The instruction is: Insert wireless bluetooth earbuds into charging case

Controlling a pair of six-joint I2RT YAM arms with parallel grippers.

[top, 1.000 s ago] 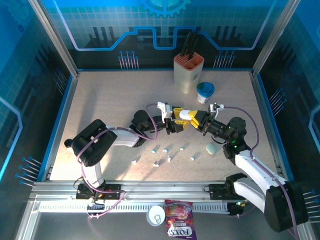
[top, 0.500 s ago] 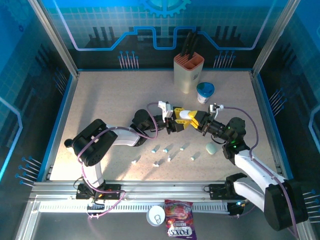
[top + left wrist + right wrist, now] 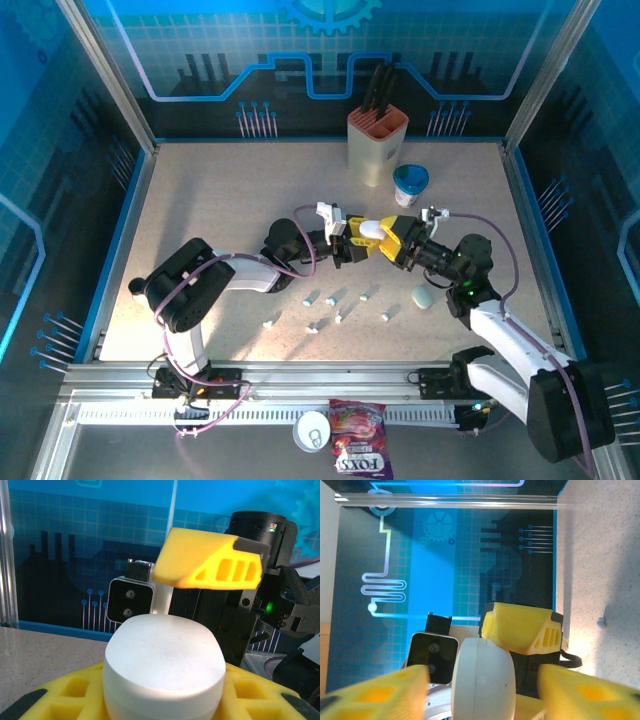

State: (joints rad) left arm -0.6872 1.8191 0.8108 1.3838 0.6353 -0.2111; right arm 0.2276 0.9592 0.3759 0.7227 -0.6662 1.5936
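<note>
Speckled tabletop [image 3: 220, 200]; above it left hand [image 3: 355, 240] tight on white case [image 3: 165, 665]; right hand [image 3: 392, 240] opposite, spread around it

You've got a white case [image 3: 369, 231] between yellow fingers [image 3: 210, 562]. Earbuds [image 3: 330, 298] at its 6 o'clock are some white, some pale blue. Pale mint case [image 3: 424, 297] at 4 o'clock. Table [image 3: 220, 200] is speckled beige. Walls [image 3: 200, 60] are blue with a circuit-line pattern. Knife block [image 3: 376, 145] is tan with an orange top.

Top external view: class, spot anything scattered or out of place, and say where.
Tiny earbuds lie scattered loose on the table. A sweets bag and a round tin sit off it, beyond the near rail.
</note>
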